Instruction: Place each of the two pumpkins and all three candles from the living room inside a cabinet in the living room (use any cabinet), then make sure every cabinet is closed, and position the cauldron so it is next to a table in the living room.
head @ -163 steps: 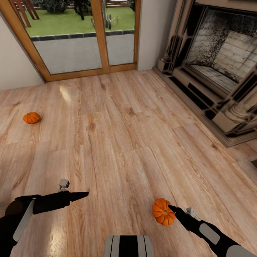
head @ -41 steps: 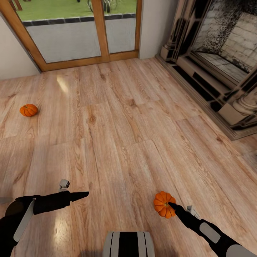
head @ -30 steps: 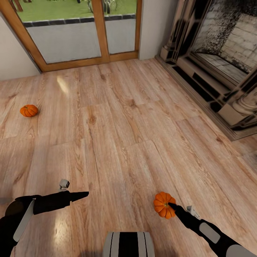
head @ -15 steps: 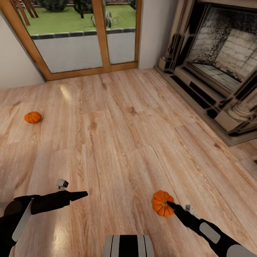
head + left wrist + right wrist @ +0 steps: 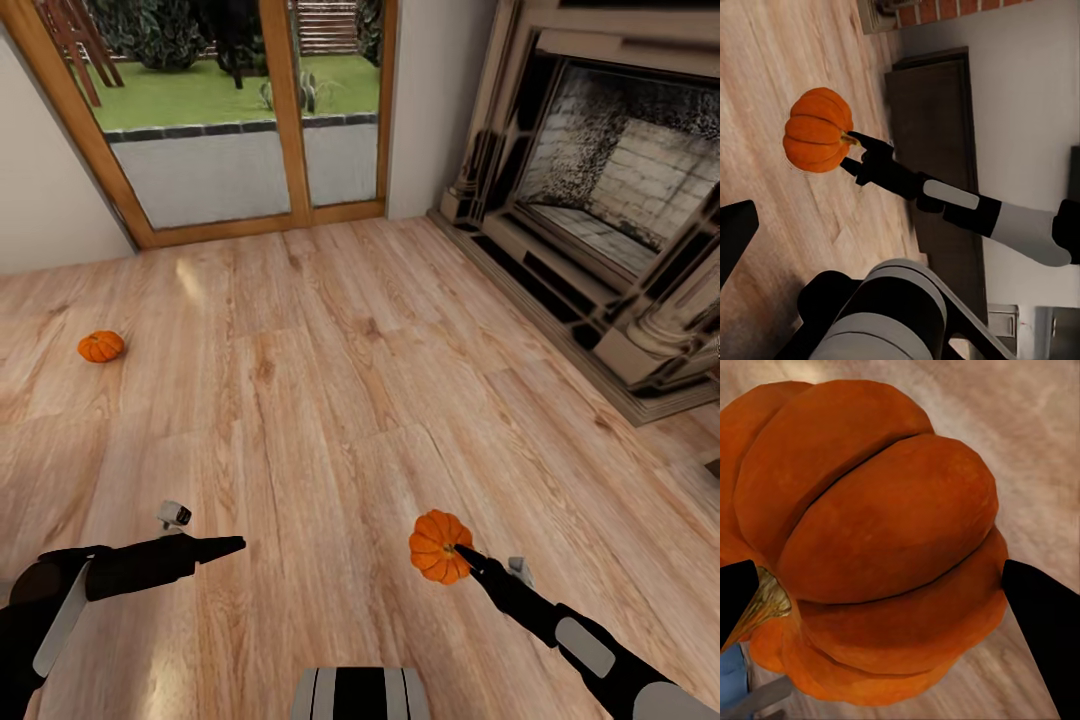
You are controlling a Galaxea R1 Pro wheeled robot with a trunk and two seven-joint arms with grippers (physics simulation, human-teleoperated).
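Raised slightly, right pincer [image 5: 462,552] grips one of two pumpkins [image 5: 438,546].

pale wood plank floor [image 5: 330,400] runs across the room, with a bright patch of daylight on it near the glass doors [image 5: 240,110] — these have an orange-brown wooden frame and look out on a paved strip, green lawn and shrubs. plain off-white wall [image 5: 45,200] stands on either side of the doors. along the right stands a large stone fireplace [image 5: 610,220] with a sooty brick firebox and glossy dark trim.
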